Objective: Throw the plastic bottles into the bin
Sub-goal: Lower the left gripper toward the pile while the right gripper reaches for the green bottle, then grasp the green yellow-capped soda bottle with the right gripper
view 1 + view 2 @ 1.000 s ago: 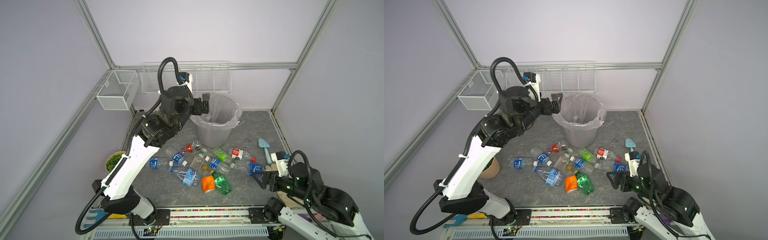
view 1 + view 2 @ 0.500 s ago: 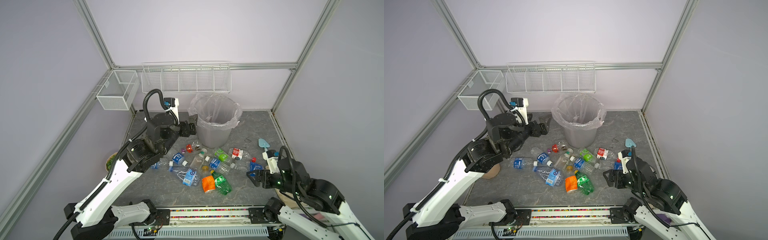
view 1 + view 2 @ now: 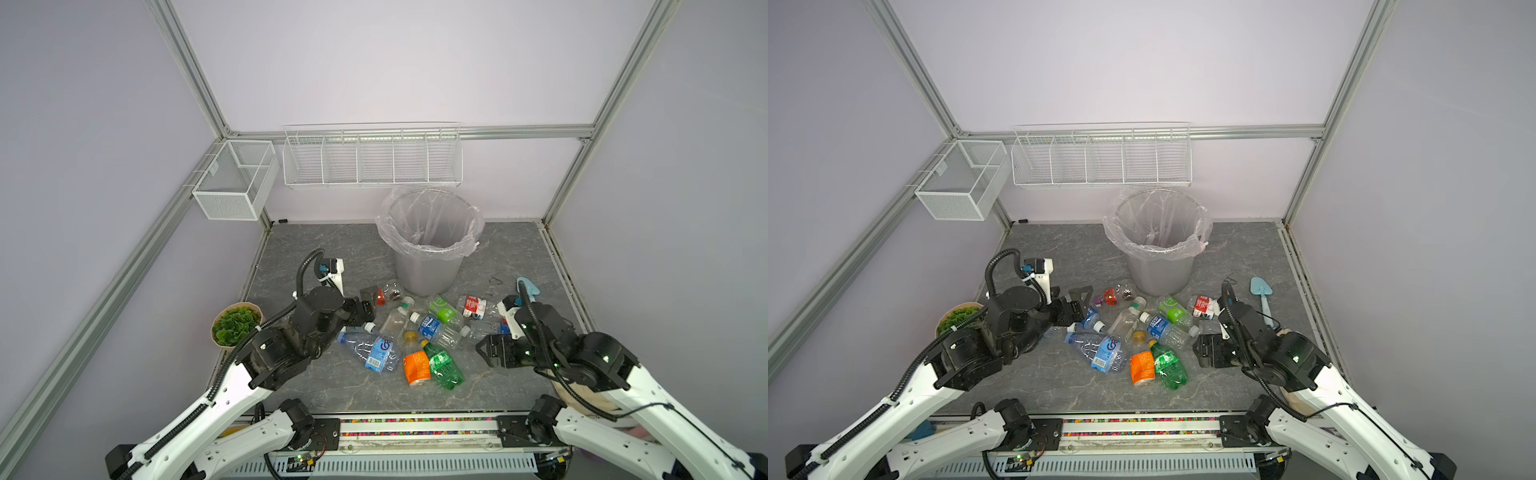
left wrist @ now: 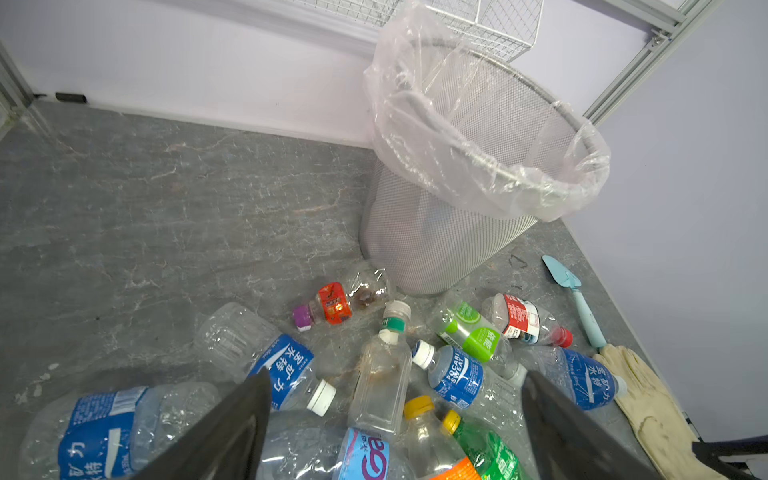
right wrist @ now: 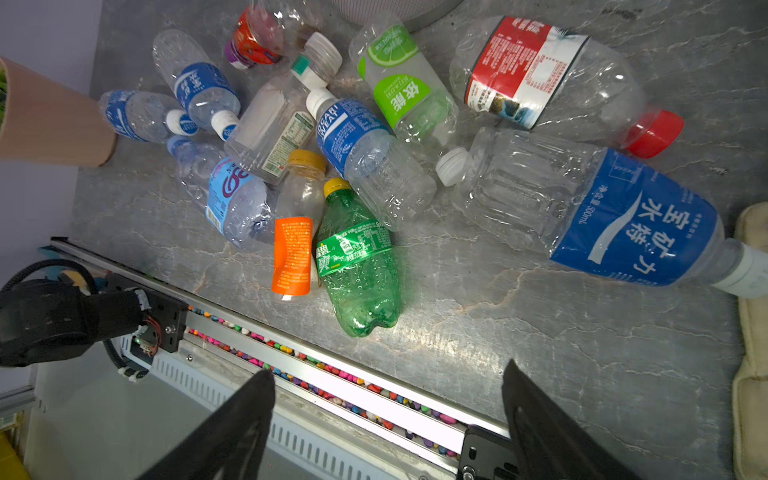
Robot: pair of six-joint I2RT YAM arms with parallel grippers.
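Both pincers gape empty. The right pincer [image 5: 386, 370] hangs low by the bench's [image 5: 540, 332] front edge, and the left pincer [image 4: 397, 374] hovers over the bottles [image 3: 415, 332], probably to pick one. One blue-label bottle [image 5: 345, 129] reads POCARI SWEAT. The heap lies just before the bin [image 3: 430, 270].

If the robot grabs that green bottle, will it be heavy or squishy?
Probably light: the green bottle looks empty, only droplets inside. Its thin wall would likely dent under a squeeze. Lying on its round side, it may roll if nudged.
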